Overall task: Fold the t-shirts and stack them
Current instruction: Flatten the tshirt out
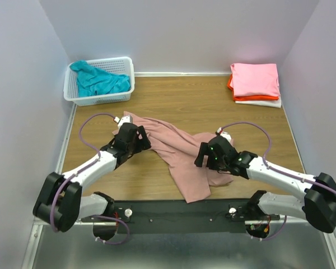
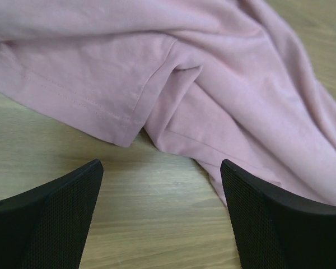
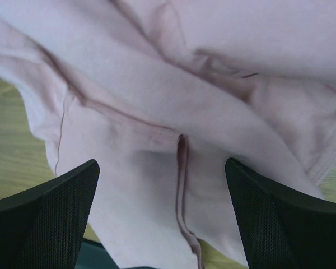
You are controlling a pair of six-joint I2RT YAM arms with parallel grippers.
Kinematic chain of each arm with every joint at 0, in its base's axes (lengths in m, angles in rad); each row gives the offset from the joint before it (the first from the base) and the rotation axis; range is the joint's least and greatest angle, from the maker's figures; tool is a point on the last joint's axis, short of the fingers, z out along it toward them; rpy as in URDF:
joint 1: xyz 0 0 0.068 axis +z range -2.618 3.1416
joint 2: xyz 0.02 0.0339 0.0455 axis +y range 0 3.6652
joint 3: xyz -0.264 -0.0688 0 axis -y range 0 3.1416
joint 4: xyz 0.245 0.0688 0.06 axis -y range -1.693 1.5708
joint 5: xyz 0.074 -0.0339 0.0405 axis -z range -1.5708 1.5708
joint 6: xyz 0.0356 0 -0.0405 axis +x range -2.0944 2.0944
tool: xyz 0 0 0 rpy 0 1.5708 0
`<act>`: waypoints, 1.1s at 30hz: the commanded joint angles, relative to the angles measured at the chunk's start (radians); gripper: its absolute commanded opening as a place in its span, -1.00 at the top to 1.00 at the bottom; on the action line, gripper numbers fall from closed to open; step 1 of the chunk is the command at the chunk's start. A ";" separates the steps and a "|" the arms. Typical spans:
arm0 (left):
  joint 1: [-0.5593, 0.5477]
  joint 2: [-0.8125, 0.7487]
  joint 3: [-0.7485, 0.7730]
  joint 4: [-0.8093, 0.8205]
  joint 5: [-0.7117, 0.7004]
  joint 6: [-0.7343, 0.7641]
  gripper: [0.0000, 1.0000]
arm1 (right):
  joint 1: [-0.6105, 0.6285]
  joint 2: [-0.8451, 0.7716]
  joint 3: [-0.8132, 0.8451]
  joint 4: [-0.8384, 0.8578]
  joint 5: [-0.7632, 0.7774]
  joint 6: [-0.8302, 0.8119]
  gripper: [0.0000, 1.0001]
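Nearest, on the bench (image 1: 185, 101) and in the middle: dusty shirt (image 1: 179, 154), crumpled and unfolded, lying in a diagonal band from far left down to a tail close to the near edge. At its right side, right tool (image 3: 162, 162), wide open with nothing gripped, poised over bunched folds and a seam; cloth beneath and between both fingers, contact impossible to tell. At its left side, slightly farther back, left tool (image 2: 161, 165), likewise spread wide and empty, low over bare wood just short of a stitched hem; cloth ahead of the fingers, none between them. Both tools pointed inward at the shirt from opposite sides. In the far left corner, white lattice basket (image 1: 126, 64) with teal shirt (image 1: 98, 81) heaped inside. In the far right corner, well apart from the rest, a neat folded stack: pink shirt (image 1: 255, 80) on top, orange shirt (image 1: 231, 84) showing as an edge beneath it, white shirt (image 1: 263, 103) lowest, peeking out along the near side.
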 commanded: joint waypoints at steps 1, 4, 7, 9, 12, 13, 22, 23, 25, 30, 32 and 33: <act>-0.004 0.118 0.055 0.001 -0.002 0.016 -0.79 | -0.045 0.015 -0.023 -0.010 0.117 0.063 -1.00; -0.004 0.169 0.079 -0.013 -0.013 0.018 -0.76 | -0.086 0.038 -0.029 -0.010 0.112 0.050 -1.00; -0.004 0.182 0.081 -0.016 -0.012 0.018 -0.76 | -0.139 0.070 -0.021 -0.009 0.123 0.036 -1.00; -0.004 0.192 0.084 -0.020 -0.019 0.022 -0.75 | -0.172 0.091 -0.014 -0.004 0.141 0.025 -1.00; -0.004 0.221 0.098 -0.052 -0.042 0.016 -0.60 | -0.226 0.146 0.005 0.007 0.138 -0.007 -1.00; -0.004 0.231 0.099 -0.060 -0.049 0.004 -0.53 | -0.237 0.172 0.015 0.011 0.137 -0.012 -1.00; -0.004 0.231 0.087 -0.080 -0.062 -0.001 -0.18 | -0.324 0.266 0.091 0.036 0.157 -0.055 -1.00; -0.004 0.235 0.086 -0.085 -0.064 -0.001 -0.17 | -0.332 0.271 0.097 0.034 0.155 -0.056 -1.00; -0.004 0.245 0.081 -0.077 -0.069 -0.001 -0.17 | -0.346 0.275 0.106 0.037 0.146 -0.058 -1.00; -0.004 0.300 0.112 -0.077 -0.078 0.009 0.02 | -0.352 0.268 0.103 0.041 0.135 -0.067 -1.00; -0.004 0.311 0.119 -0.074 -0.079 0.016 0.03 | -0.355 0.265 0.100 0.041 0.134 -0.069 -1.00; -0.004 0.317 0.121 -0.068 -0.078 0.018 0.03 | -0.357 0.263 0.098 0.041 0.132 -0.069 -1.00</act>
